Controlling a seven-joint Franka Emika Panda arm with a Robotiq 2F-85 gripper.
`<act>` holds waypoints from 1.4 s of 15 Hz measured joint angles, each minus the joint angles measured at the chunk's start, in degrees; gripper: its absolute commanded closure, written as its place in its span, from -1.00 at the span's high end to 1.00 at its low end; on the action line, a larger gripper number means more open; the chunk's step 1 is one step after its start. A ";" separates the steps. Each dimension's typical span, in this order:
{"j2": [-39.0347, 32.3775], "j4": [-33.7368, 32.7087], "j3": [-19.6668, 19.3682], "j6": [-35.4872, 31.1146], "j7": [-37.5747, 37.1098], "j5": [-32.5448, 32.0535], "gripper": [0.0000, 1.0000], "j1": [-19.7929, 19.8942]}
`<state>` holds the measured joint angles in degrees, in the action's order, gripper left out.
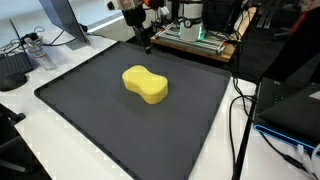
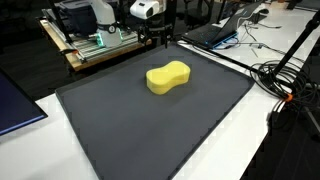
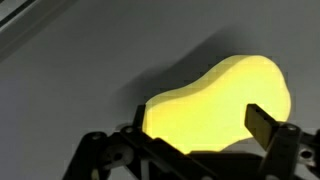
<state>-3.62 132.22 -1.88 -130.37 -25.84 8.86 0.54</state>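
Note:
A yellow peanut-shaped sponge [image 1: 145, 84] lies flat near the middle of a dark grey mat [image 1: 90, 120]; it shows in both exterior views [image 2: 168, 76]. My gripper [image 1: 146, 42] hangs over the far edge of the mat, behind the sponge and apart from it, as the exterior view shows [image 2: 160, 38]. In the wrist view the sponge [image 3: 215, 100] fills the space seen between the two spread fingers [image 3: 200, 125]. The gripper is open and holds nothing.
The mat [image 2: 140, 130] lies on a white table. Behind it stands a wooden bench with equipment [image 1: 195, 38]. Black cables [image 1: 240, 110] run along one side of the mat, also seen in an exterior view [image 2: 285, 85]. A laptop [image 2: 215, 32] sits nearby.

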 measured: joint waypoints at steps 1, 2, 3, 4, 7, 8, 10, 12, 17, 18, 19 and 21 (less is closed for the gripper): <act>-0.34 -0.35 0.00 0.00 0.00 0.00 1.00 0.00; -0.48 -0.47 -0.01 0.00 0.01 0.00 1.00 0.03; -0.58 -0.53 -0.01 0.00 0.01 0.00 1.00 0.03; -0.59 -0.53 -0.02 0.00 0.01 0.00 1.00 0.04; -0.85 -0.62 0.04 -0.27 -0.02 -0.52 1.00 -0.10; -1.16 -0.85 0.22 -0.73 -0.02 -1.22 1.00 -0.30; -2.44 -1.79 0.64 -2.29 -0.01 -2.67 1.00 -1.07; -4.46 -3.07 0.71 -4.57 -0.01 -3.22 1.00 -1.82; -10.97 -6.79 0.68 -10.01 0.13 -4.00 1.00 -2.28; -12.30 -7.49 0.60 -10.65 0.13 -4.40 1.00 -2.31; -13.63 -8.17 0.45 -11.10 0.13 -4.79 1.00 -2.36; -16.17 -9.48 0.02 -11.63 0.13 -5.33 1.00 -2.42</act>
<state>-19.79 122.74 -1.86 -142.00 -25.70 3.53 -1.88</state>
